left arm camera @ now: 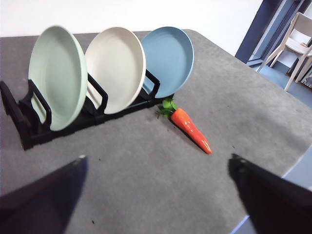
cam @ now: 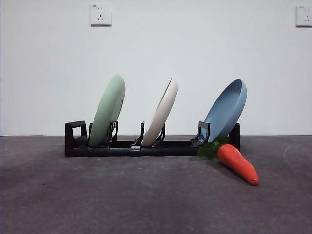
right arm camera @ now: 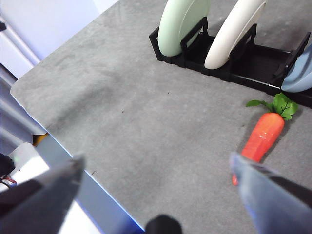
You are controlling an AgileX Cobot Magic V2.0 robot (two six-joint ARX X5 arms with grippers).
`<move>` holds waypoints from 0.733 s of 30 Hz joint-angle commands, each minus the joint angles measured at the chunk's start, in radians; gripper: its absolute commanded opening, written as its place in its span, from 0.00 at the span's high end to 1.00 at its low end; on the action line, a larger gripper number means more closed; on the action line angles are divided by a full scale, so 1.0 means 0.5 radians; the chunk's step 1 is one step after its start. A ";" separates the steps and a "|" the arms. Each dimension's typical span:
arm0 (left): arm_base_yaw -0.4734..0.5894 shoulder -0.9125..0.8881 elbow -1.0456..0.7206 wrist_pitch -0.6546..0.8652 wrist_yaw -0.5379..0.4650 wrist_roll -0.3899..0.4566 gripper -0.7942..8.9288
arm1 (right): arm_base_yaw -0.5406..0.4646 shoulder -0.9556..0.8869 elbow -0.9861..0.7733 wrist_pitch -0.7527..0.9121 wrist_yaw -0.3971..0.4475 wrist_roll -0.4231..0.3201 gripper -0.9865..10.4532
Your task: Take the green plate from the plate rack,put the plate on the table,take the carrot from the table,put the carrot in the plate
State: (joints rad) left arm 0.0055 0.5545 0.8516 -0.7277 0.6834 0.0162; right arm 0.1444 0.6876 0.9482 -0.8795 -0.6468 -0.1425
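Observation:
The green plate [cam: 108,110] stands on edge in the left slot of the black plate rack [cam: 126,146]; it also shows in the left wrist view [left arm camera: 56,75] and the right wrist view [right arm camera: 183,24]. The carrot [cam: 237,163] lies on the table [cam: 122,195] just in front of the rack's right end, leaves toward the rack; it also shows in the left wrist view [left arm camera: 191,128] and the right wrist view [right arm camera: 262,136]. My left gripper [left arm camera: 156,168] is open and empty, held back above the table, facing the rack. My right gripper [right arm camera: 156,170] is open and empty, high near the table's edge.
A cream-white plate [cam: 161,111] stands in the rack's middle slot and a blue plate [cam: 225,109] leans in the right slot. The table edge [right arm camera: 68,151] is close under the right gripper. A chair [left arm camera: 297,44] stands beyond the table.

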 commanded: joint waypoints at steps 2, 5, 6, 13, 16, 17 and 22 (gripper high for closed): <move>-0.002 0.108 0.015 0.141 -0.001 0.020 0.34 | 0.003 -0.001 0.006 0.005 0.003 0.009 0.39; -0.034 0.231 0.015 0.278 -0.003 0.019 0.34 | 0.003 -0.001 0.006 0.005 0.003 0.009 0.39; -0.048 0.276 0.015 0.331 -0.005 0.019 0.34 | 0.003 -0.001 0.006 0.005 0.003 0.009 0.39; -0.212 0.694 0.015 0.804 -0.183 -0.047 0.34 | 0.003 -0.001 0.006 0.003 0.003 0.030 0.39; -0.291 0.889 0.017 1.010 -0.314 -0.047 0.34 | 0.003 -0.001 0.006 -0.011 0.003 0.031 0.39; -0.318 0.959 0.021 1.083 -0.369 -0.047 0.34 | 0.003 -0.001 0.006 -0.020 0.003 0.031 0.39; -0.417 1.317 0.169 1.247 -0.569 -0.042 0.34 | 0.003 0.000 0.006 -0.081 0.004 0.031 0.39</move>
State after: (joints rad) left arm -0.1974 1.1885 0.9260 -0.1215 0.4068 -0.0010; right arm 0.1444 0.6880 0.9482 -0.9222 -0.6449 -0.1345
